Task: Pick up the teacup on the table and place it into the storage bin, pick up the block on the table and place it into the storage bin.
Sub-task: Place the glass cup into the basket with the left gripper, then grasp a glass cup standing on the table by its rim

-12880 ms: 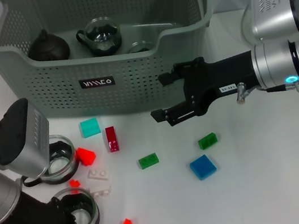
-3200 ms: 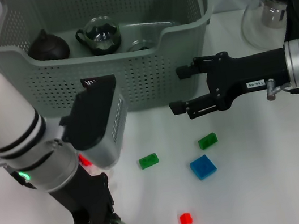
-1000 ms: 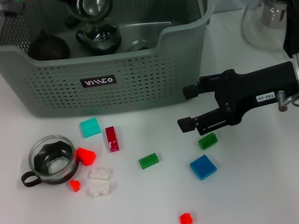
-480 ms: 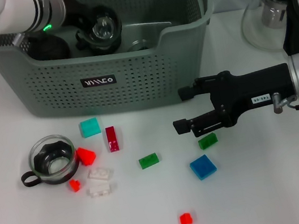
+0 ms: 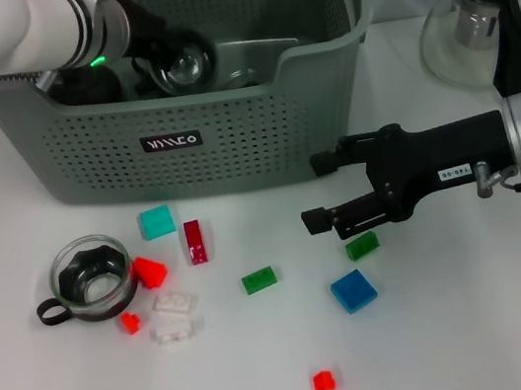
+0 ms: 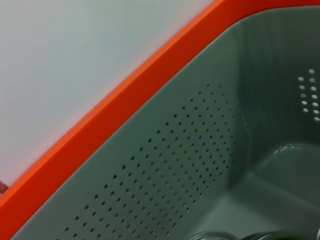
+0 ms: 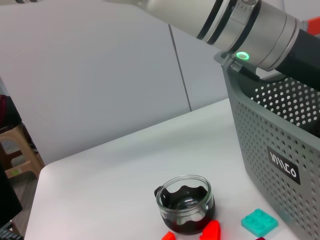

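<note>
**Left arm lowers cup into bin**

The left gripper (image 5: pixel 157 57) reaches inside the bin (image 5: pixel 229 125) with a glass cup (image 5: pixel 181 65); its grip cannot be made out. The right gripper (image 5: pixel 315 191) hovers open above a green block (image 5: pixel 361 245). Another cup (image 5: pixel 92 277) sits on the table (image 5: pixel 481 318).

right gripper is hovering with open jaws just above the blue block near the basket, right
Not quite. In the head view the right gripper, jaws open, hovers just above the green block in front of the storage bin; the blue block lies nearer the robot.
</note>
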{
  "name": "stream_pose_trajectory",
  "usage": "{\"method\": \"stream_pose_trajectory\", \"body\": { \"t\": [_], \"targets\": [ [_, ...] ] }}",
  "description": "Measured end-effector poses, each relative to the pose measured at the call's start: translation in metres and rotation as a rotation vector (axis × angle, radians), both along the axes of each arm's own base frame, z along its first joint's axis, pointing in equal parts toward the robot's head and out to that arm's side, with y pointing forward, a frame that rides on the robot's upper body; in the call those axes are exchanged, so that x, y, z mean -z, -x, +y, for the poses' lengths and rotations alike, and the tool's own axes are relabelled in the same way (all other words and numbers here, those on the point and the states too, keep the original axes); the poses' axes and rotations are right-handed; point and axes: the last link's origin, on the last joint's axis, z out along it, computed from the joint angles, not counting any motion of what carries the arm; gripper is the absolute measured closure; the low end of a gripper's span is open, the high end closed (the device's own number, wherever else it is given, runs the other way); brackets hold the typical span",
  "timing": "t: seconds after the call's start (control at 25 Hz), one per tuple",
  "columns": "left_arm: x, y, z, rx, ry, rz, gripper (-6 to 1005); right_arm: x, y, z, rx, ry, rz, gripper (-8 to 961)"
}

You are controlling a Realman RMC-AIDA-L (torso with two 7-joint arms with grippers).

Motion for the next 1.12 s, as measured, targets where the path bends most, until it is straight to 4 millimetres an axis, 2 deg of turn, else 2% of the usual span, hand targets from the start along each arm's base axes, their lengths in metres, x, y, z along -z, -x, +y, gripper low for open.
{"method": "stream_pose_trajectory", "body": {
  "t": [0.16,0.4,0.64,0.8,0.92,1.12],
  "targets": [
    [0.001,-0.004,-0.001,0.013,0.001,0.003,910,0.0,0.001,0.0,-0.001,0.001,0.002,8],
    [0.003,-0.01,-0.001,0.028,0.005,0.005,827,-0.001,0.001,0.0,-0.001,-0.001,0.004,9],
    [-0.002,-0.02,0.0,0.046,0.005,-0.006,677,-0.002,0.001,0.001,-0.004,-0.006,0.007,8],
    [-0.018,-0.032,0.002,0.048,-0.016,-0.041,543,-0.003,0.001,0.002,-0.008,-0.013,0.008,8],
    [-0.038,-0.046,0.001,0.047,-0.031,-0.078,443,-0.005,0.001,0.002,-0.009,-0.017,0.008,9],
    [-0.064,-0.064,-0.015,0.047,0.014,-0.116,279,-0.007,0.0,0.003,-0.016,-0.022,0.003,9]
  ]
}}
